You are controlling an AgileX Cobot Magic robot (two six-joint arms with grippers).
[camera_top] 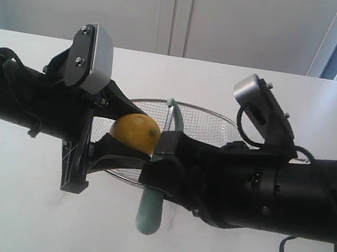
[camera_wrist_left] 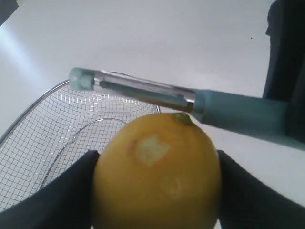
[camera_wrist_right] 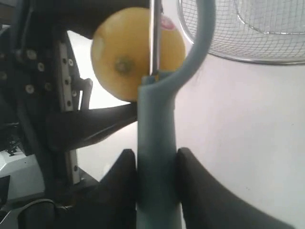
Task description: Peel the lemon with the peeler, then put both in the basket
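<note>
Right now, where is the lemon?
In the exterior view the lemon is near the middle, gripped in the left jaws by the basket's left rim, with the peeler's blade at its right side.

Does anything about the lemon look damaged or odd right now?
Yes: the lemon has a small pink-red mark, close to the blade of the peeler. Nothing else stands out.
</note>
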